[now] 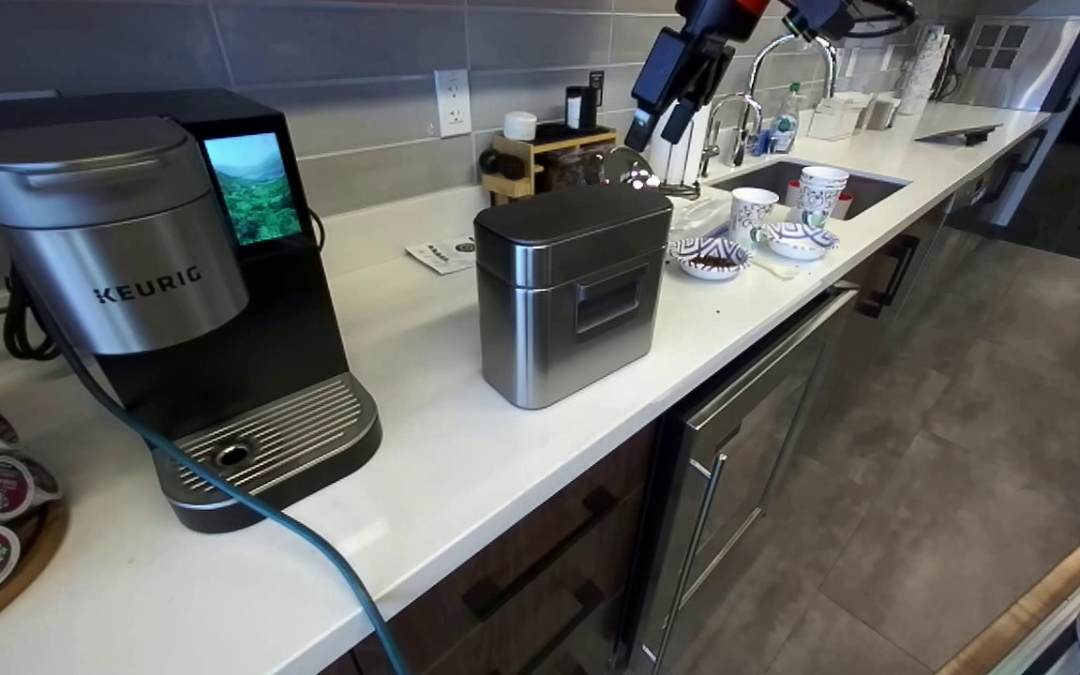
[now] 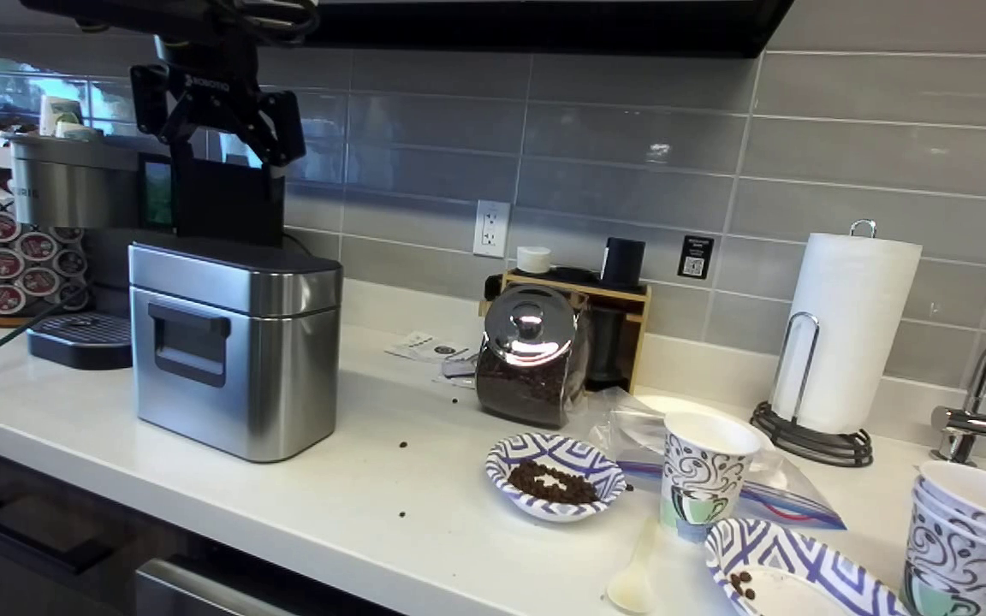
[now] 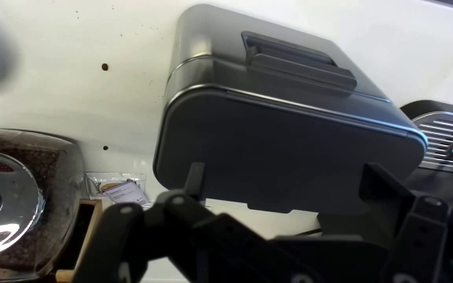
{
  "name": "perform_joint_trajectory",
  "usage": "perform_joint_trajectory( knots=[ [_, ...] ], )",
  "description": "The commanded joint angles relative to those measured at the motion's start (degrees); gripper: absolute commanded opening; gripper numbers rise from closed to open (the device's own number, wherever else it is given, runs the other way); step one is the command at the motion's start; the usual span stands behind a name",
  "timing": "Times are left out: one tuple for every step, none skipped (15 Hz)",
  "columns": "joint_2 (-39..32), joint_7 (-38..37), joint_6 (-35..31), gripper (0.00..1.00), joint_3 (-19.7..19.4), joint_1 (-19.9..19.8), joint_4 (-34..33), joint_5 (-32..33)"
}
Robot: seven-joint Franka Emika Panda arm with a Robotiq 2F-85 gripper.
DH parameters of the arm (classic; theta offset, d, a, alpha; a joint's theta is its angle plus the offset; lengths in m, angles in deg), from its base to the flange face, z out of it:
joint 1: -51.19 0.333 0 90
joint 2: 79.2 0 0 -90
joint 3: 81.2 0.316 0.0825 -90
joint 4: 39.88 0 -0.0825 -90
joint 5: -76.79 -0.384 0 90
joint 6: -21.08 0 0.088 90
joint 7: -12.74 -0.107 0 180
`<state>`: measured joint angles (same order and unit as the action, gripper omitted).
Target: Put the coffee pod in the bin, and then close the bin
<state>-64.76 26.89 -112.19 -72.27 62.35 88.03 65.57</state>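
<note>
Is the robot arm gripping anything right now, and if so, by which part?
Nothing is held. The fingers stand apart with nothing between them, clear of the dark lid of the brushed-steel bin.

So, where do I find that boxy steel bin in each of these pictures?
In an exterior view: the bin stands near the middle.
In an exterior view: the bin stands left of centre.
In the wrist view: the bin, upper part, slightly right of centre.
Shared landmark: the slatted drip tray, left of it in both exterior views, right in the wrist view.
</note>
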Motion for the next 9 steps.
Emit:
perform_joint_trajectory(
  knots=[
    [-1.2, 0.3, 0.3, 1.00, -0.8, 0.7, -1.8, -0.4],
    [-1.3, 0.4, 0.9, 1.00, -1.0, 0.7, -2.6, -1.0],
    [-1.4, -1.0, 2.0, 1.00, -0.8, 0.3, -3.5, -0.1],
    [-1.4, -1.4, 2.3, 1.00, -1.0, 0.4, -4.4, -0.8],
    [-1.4, -2.3, 3.7, 1.00, -1.1, 0.2, -5.4, -0.8],
    [-1.4, -2.7, 4.9, 1.00, -1.2, 0.1, -6.4, -1.0],
    [-1.4, -2.6, 6.5, 1.00, -1.5, 0.2, -7.5, -1.6],
    [-1.5, -3.3, 8.7, 1.00, -1.6, 0.0, -8.9, -1.3],
    [-1.6, -3.4, 10.6, 1.00, -1.7, 0.0, -10.1, -1.3]
  ],
)
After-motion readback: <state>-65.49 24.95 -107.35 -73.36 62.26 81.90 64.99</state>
